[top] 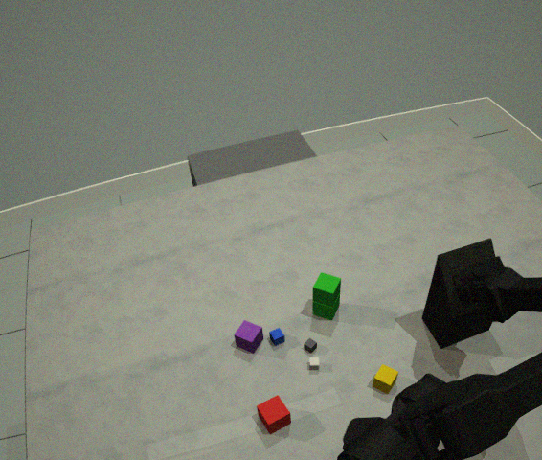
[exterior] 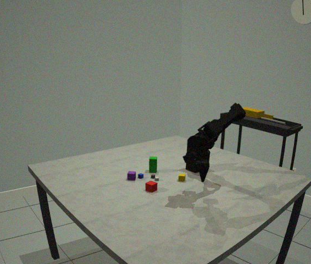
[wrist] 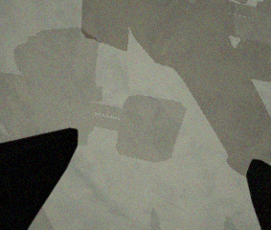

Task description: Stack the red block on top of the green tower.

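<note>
Exterior view: from where I stand, the green tower (exterior: 153, 164) makes the handiest landmark, standing upright on the grey surface (exterior: 93, 198) as two green cubes, one squarely on the other. The red block (exterior: 151, 186) sits on the surface in front of the tower, toward me and well apart from it, untouched and resting flat. Just to the left of the tower's foot lie a purple block (exterior: 131, 175) and a smaller blue block (exterior: 140, 175), near each other but not touching. Right at the tower's base on the near side are two tiny cubes, a dark grey block (exterior: 152, 176) and a white block (exterior: 156, 178), close together. A yellow block (exterior: 181, 177) lies to the right of the tower, between it and the arm. The black arm (exterior: 221, 125) reaches down from the right, and its gripper (exterior: 203, 176) points at the surface to the right of the tower, just to the right of the yellow block and well away from the red block. In the wrist view the two dark fingertips sit at opposite edges of the picture, spread wide, with only bare shadowed surface between them, so the gripper holds nothing. From the top view the red block (top: 273, 413) shows as the nearest cube to the camera, with the tower (top: 326, 295) farther back and the arm's dark base block standing to the tower's right.
</note>
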